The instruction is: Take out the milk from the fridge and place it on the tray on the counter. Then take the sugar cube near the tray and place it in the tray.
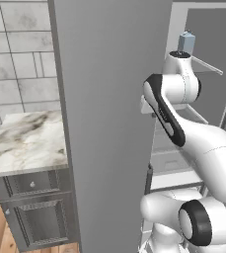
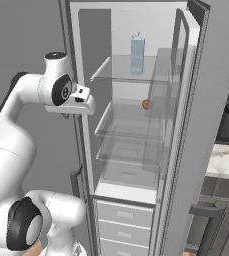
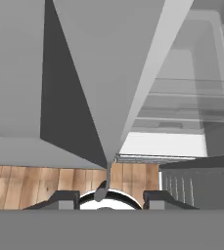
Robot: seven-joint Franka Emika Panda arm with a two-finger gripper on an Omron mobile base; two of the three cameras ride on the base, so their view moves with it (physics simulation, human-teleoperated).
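Grey cabinet fronts, a tiled wall and wood flooring surround the work area; you are stationed directly in front of the fridge (image 2: pixel 136 125), whose door (image 1: pixel 104 123) stands swung out.

Nearest to you, the arm folds up from the base, with the gripper (image 3: pixel 106 199) held in free space in front of the fridge's left side. In the hand view the two tips sit either side of empty air, looking down toward the floor. The fingers stand apart with a gap between them. Nothing is between them.

Beyond the hand, the fridge interior opens up: drawers at the bottom, then clear glass shelves stacked above. A small reddish round item (image 2: pixel 146 104) rests on a middle shelf.

Highest, the milk (image 2: pixel 137 54) stands upright on the top shelf, toward the front. Its long axis is vertical. In the left base view it shows above the wrist (image 1: pixel 186 43).

Key relation for the next move: the milk lies above the gripper and deeper into the fridge. Judged from this, you must raise the hand to top-shelf level and reach in roughly level, so the fingers close across the carton's sides rather than its gabled top.

The marble-topped cabinet (image 1: pixel 28 141) to the left carries no tray here.
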